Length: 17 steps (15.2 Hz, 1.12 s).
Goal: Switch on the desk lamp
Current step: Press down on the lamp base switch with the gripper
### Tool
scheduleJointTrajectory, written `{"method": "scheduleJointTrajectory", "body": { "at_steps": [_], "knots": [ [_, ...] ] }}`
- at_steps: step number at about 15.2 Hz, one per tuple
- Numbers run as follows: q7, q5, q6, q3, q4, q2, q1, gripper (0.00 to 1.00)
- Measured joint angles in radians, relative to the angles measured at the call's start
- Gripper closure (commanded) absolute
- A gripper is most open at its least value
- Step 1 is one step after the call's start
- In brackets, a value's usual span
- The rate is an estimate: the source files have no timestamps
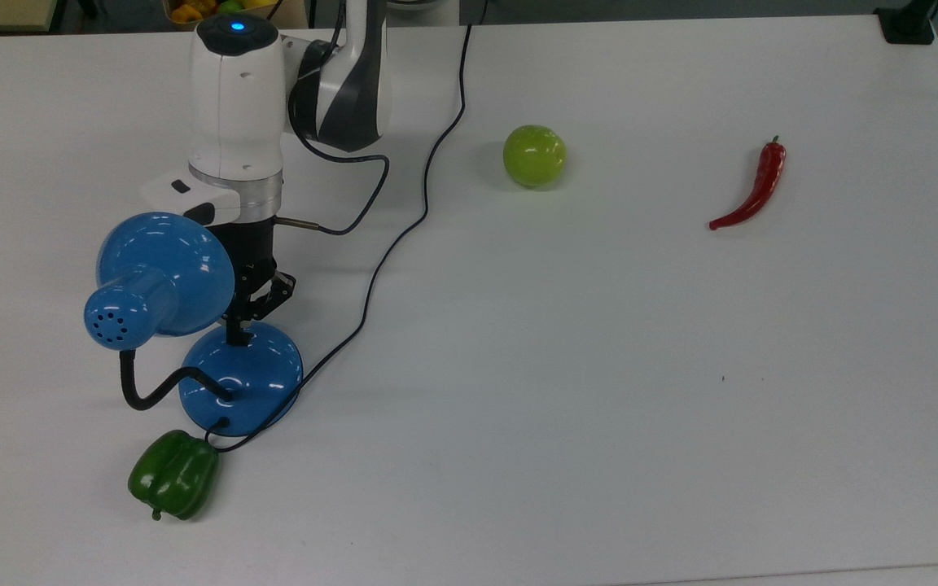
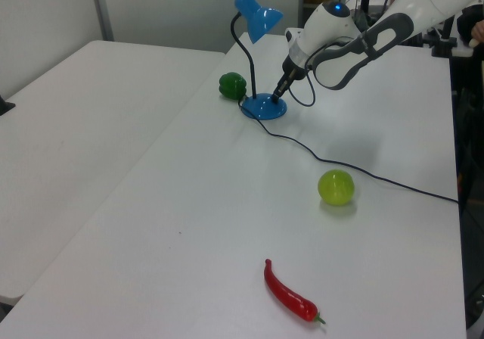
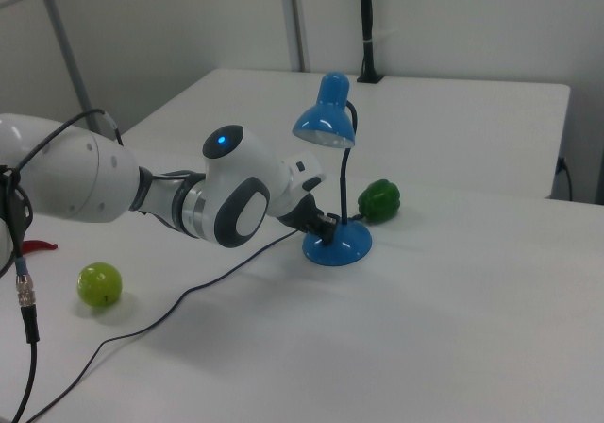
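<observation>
- Top view: one glossy blue metal desk lamp (image 1: 241, 376) with a cone shade, black gooseneck and round domed base stands near the top view's left edge of the white table (image 1: 599, 366). The arm's black two-finger gripper (image 1: 238, 332) comes down onto the far part of the base; its fingers look drawn together to a narrow tip, holding nothing.
- Top view, count: one green bell pepper (image 1: 173, 483) just beside the base, one yellow-green round fruit (image 1: 534, 155), one red chilli pepper (image 1: 752, 189), the last two well apart from the lamp. The thin black cord (image 1: 404, 236) runs from the base toward the far edge.
- Left view: the gripper (image 2: 277, 94) meets the lamp base (image 2: 264, 107); the shade is overhead, close to the wrist.
- Right view: the gripper (image 3: 327, 235) presses at the base (image 3: 337, 245). The shade opening appears unlit, so I judge the lamp still off.
- Risk: an off-centre push could slide the light base toward the pepper rather than trip the switch.
- Risk: the wrist could knock the shade, bending the gooseneck or tipping the lamp.
- Risk: the cord could snag on the arm.
</observation>
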Motion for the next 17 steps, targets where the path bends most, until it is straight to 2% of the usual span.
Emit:
{"method": "scheduleJointTrajectory", "body": {
  "at_steps": [17],
  "knots": [
    [0.0,0.0,0.058,0.031,0.008,0.019,-0.025,1.0]
  ]
}}
